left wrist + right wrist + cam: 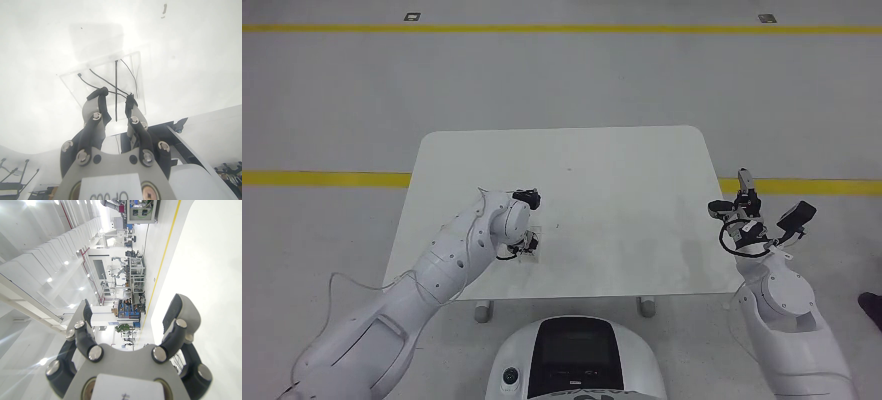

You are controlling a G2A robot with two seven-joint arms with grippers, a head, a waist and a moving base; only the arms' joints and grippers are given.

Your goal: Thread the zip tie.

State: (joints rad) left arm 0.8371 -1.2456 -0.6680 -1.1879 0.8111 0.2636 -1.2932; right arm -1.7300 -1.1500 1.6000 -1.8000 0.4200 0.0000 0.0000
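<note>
The left pincer (116, 94) hung spread over zip ties (116, 79) in a clear tray (141, 75) — the right pincer (130, 304) gaped empty beside the surface (622, 200).

Thin black zip ties (115, 85) lying crossed in shallow clear tray (75, 83); one straight.
</note>
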